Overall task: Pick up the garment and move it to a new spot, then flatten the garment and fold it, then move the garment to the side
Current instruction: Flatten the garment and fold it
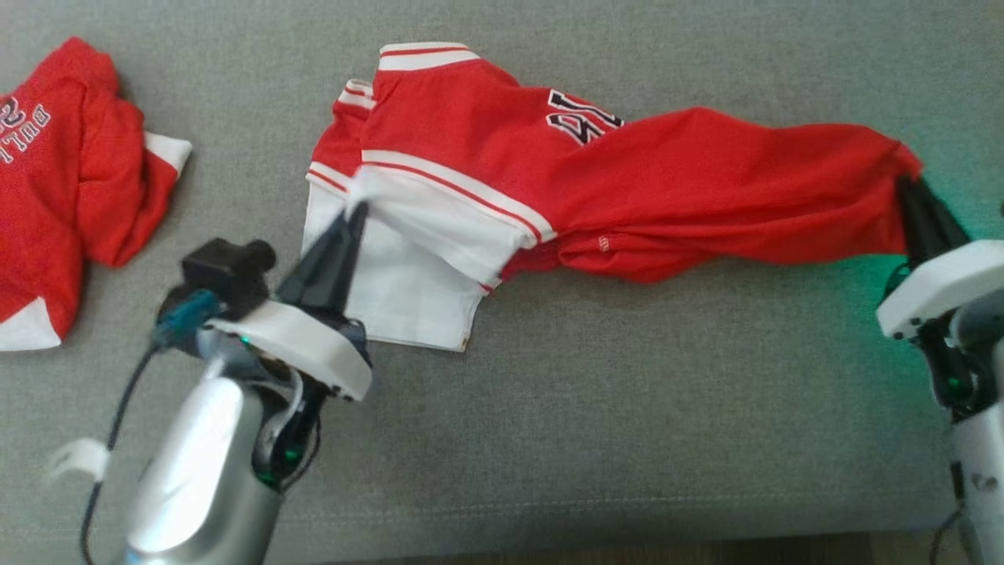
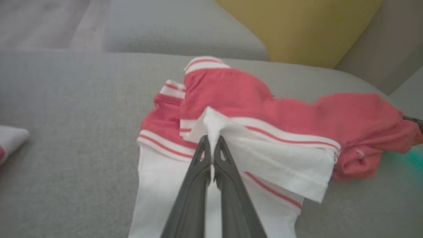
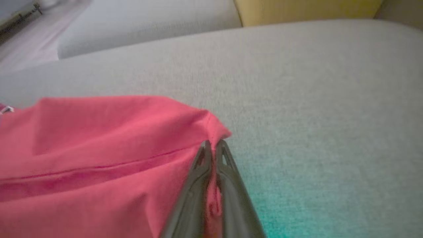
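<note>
Your left pincer (image 1: 357,210) is clenched on a white fold of the red-and-white jersey (image 1: 627,180) and pinches it up into a small peak. To its left, a second red garment (image 1: 70,173) lies near; keep off it. The jersey lies stretched across the grey sofa seat (image 1: 596,408) between your two pincers, bunched and twisted along its middle. Your right pincer (image 1: 907,187) is clamped on the red end. I judge this to be the flattening step. Next, lift both ends together and draw them apart so the cloth spreads. The seat is open from both pincers to its front edge (image 1: 549,541), and ahead of the right pincer it runs to a yellow cushion (image 3: 297,11).
</note>
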`<state>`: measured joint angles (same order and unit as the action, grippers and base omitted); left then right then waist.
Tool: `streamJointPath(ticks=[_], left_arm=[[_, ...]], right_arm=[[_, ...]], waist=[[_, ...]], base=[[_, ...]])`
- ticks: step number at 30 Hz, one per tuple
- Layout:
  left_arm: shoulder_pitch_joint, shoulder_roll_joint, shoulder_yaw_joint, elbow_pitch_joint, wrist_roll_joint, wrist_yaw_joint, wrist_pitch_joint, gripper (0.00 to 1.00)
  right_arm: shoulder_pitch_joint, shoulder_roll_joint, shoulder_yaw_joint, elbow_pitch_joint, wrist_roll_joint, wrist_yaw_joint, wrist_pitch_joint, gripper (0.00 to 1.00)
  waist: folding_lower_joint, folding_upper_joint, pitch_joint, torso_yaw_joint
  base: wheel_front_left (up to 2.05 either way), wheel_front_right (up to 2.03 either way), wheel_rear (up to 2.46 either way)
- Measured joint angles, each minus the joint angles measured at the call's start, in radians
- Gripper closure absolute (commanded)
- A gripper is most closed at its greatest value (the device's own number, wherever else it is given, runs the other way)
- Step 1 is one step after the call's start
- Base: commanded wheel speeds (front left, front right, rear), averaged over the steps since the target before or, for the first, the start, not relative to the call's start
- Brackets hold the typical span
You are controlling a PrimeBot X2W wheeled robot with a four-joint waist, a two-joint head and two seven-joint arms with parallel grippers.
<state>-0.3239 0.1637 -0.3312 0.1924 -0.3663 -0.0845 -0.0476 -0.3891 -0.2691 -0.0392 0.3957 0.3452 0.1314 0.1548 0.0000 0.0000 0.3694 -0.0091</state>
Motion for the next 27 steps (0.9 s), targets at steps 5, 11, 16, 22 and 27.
streamJointPath(ticks=[5, 11, 16, 22, 27], left_arm=[[0.003, 0.035, 0.052, -0.150, 0.024, 0.040, -0.073, 1.00], [-0.013, 0.063, 0.088, -0.325, 0.058, 0.069, -0.100, 1.00], [-0.138, 0.081, 0.114, -0.468, 0.075, 0.079, -0.098, 1.00], [-0.320, 0.089, 0.115, -0.515, 0.099, 0.077, -0.035, 1.00], [-0.397, 0.089, 0.100, -0.512, 0.110, 0.075, 0.014, 1.00]], right_arm=[[0.083, 0.001, -0.026, -0.197, -0.003, 0.000, -0.049, 1.00], [0.097, -0.007, -0.046, -0.409, -0.047, 0.000, -0.033, 1.00], [0.092, -0.026, -0.080, -0.600, -0.068, 0.000, 0.031, 1.00], [0.069, -0.028, -0.108, -0.718, -0.071, 0.000, 0.125, 1.00], [0.059, -0.027, -0.119, -0.752, -0.052, 0.000, 0.176, 1.00]], waist=[[0.0000, 0.0000, -0.049, -0.012], [0.0000, 0.0000, -0.101, -0.028], [0.0000, 0.0000, -0.168, -0.031], [-0.0001, 0.0000, -0.253, -0.031], [-0.0001, 0.0001, -0.311, -0.034]], base=[[0.00, 0.00, 0.00], [0.00, 0.00, 0.00], [0.00, 0.00, 0.00], [0.00, 0.00, 0.00], [0.00, 0.00, 0.00]])
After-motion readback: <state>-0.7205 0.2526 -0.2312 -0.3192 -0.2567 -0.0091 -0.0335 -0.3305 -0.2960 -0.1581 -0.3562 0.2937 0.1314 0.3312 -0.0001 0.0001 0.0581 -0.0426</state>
